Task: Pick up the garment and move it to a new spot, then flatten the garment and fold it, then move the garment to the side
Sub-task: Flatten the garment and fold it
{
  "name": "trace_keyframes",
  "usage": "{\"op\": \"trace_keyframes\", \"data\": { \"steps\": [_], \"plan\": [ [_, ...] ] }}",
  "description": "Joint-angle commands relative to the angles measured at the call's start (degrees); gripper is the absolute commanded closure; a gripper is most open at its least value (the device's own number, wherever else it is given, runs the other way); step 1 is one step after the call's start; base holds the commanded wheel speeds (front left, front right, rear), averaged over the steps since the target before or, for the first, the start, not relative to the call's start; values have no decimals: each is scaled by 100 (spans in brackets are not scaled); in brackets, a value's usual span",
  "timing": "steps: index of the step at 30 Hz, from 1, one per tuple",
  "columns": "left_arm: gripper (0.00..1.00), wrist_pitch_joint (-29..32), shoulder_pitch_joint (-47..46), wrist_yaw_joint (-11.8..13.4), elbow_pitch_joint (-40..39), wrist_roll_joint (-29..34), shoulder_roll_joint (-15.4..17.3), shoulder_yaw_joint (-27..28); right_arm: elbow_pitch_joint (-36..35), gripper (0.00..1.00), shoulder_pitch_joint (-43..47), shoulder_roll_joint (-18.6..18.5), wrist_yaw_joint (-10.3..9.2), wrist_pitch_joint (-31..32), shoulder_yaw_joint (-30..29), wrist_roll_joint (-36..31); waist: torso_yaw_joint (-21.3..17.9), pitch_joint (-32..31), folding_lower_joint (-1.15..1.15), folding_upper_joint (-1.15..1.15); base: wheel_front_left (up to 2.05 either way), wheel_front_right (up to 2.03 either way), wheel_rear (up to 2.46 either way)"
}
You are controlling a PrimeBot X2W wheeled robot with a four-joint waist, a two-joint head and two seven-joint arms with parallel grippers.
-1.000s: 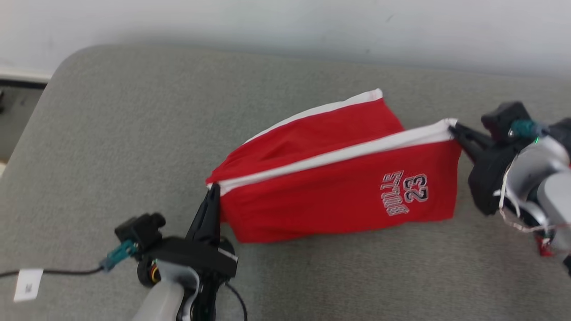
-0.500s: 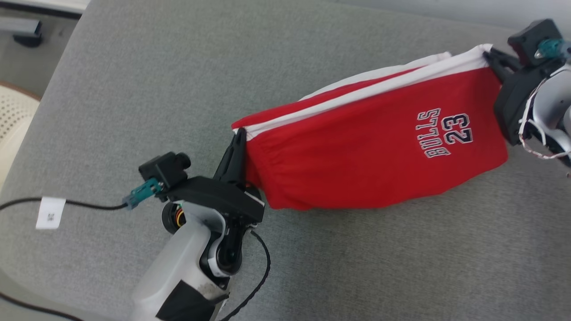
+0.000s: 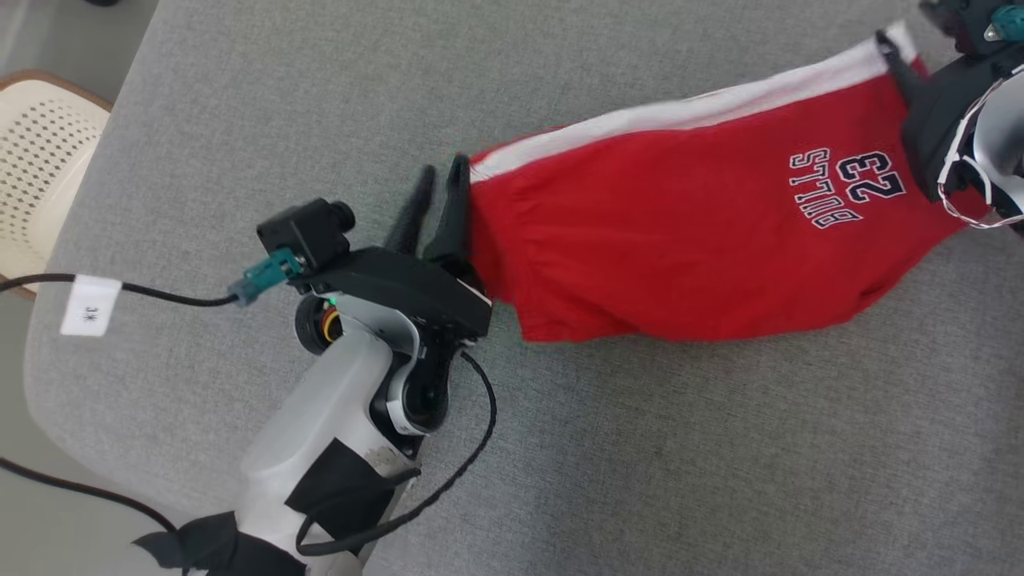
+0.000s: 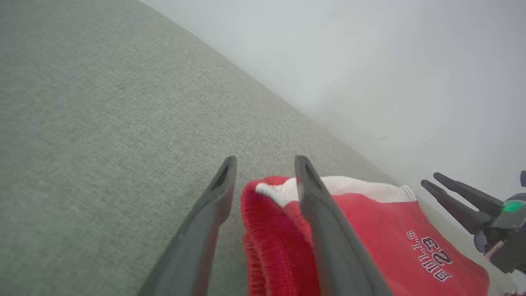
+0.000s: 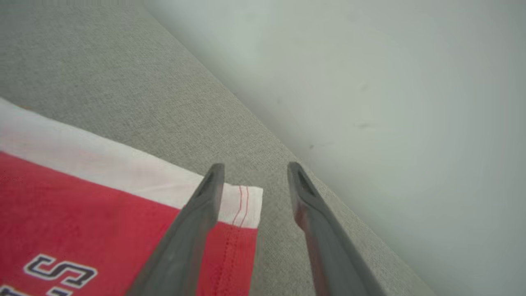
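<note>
Okay, so the red shorts (image 3: 680, 232) are lying on the grey fabric surface (image 3: 320, 96), stretched long between the two arms, white side stripe on top and the BULLS 23 print facing up. The left gripper (image 4: 266, 158) has its fingers spread, straddling the ribbed waistband (image 4: 263, 230) end without pinching it. The right gripper (image 5: 256, 165) is spread too, one finger lying over the white hem corner (image 5: 242, 205) (the other is over bare grey cloth, near the wall).

My read is the first fold is just done and we're at the folding bit. The lower edge looks a little puffy in the head view, so next up is probably smoothing it, then getting a clean pinch on both ends for the next fold.
</note>
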Motion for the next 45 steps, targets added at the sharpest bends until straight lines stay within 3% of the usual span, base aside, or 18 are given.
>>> {"op": "trace_keyframes", "data": {
  "steps": [1, 7, 13, 19, 29, 34, 42, 43, 45],
  "plan": [
    [0, -31, -51, -26, -46, 109, 3, 66, 48, 0, -72, 43, -15, -100, 8, 76, 46, 26, -1, -1, 0, 0, 0],
    [0, -29, 298, -209, -345, 997, 6, 589, 390, 0, -166, 243, -15, -263, 32, 324, 20, -196, -1, -1, 0, 0, 0],
    [0, -24, 1471, -478, -1637, 3018, 232, 1453, 665, 0, 153, 416, -14, 696, -34, 1174, -65, -645, -1, -1, 0, 0, 0],
    [0, -25, 2770, -805, -2685, 4008, 362, 1770, 967, 0, 522, 436, -14, 1307, -232, 1705, -2, -892, -1, -1, 0, 0, 0],
    [0, -25, 3920, -976, -3358, 4291, 201, 1894, 1873, 0, 742, 641, -14, 1708, -512, 1834, 277, -816, -1, -1, 0, 0, 0],
    [0, -25, 4058, -1017, -3445, 4304, 115, 1847, 2373, 0, 614, 822, -14, 1971, -612, 1729, 448, -732, -1, -1, 0, 0, 0],
    [0, -26, 4069, -1046, -3468, 4306, 32, 1828, 2530, 0, 824, 1188, 19, 2682, -755, 1612, 550, -698, -1, -1, 0, 0, 0],
    [0, -26, 4068, -1051, -3460, 4306, 27, 1832, 2535, 44, 812, 1179, 19, 2678, -738, 1557, 550, -704, -1, -1, 0, 0, 0],
    [0, -26, 4065, -1058, -3442, 4313, 26, 1843, 2542, 100, 808, 1125, 17, 2636, -717, 1443, 541, -720, -1, -1, 0, 0, 0]
  ]
}}
